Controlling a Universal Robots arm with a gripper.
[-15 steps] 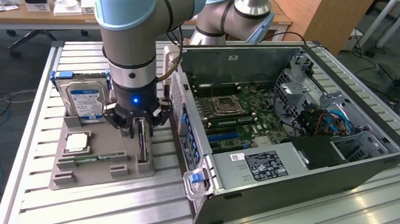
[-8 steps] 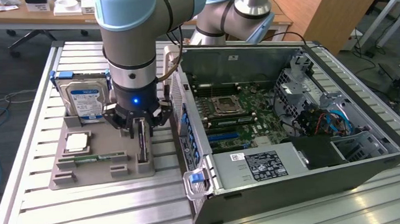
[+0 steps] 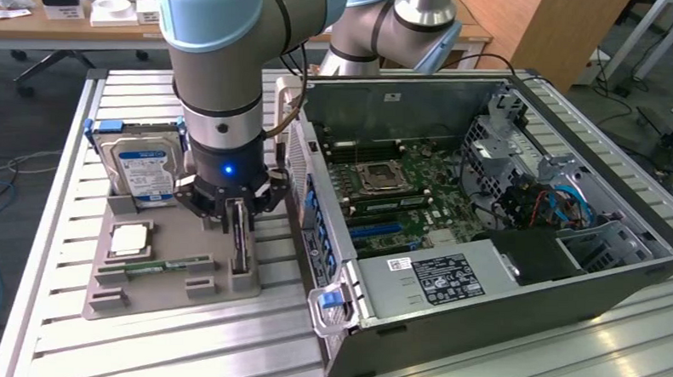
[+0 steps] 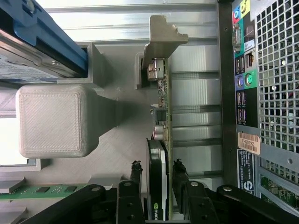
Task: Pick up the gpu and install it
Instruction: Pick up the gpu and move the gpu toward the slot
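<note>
hand (image 4: pixel 157 165): wide open, holding nothing, one finger at each side of the gpu (image 3: pixel 241 246) | gpu: upright on edge in gray holder (image 3: pixel 156 293), exterior view's left of computer case (image 3: pixel 478 331) | risk: if fingers close unevenly, gpu may tilt and jam in holder

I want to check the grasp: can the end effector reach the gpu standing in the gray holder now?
Probably yes: the open end effector straddles the upright gpu, and nothing lies between them.
</note>
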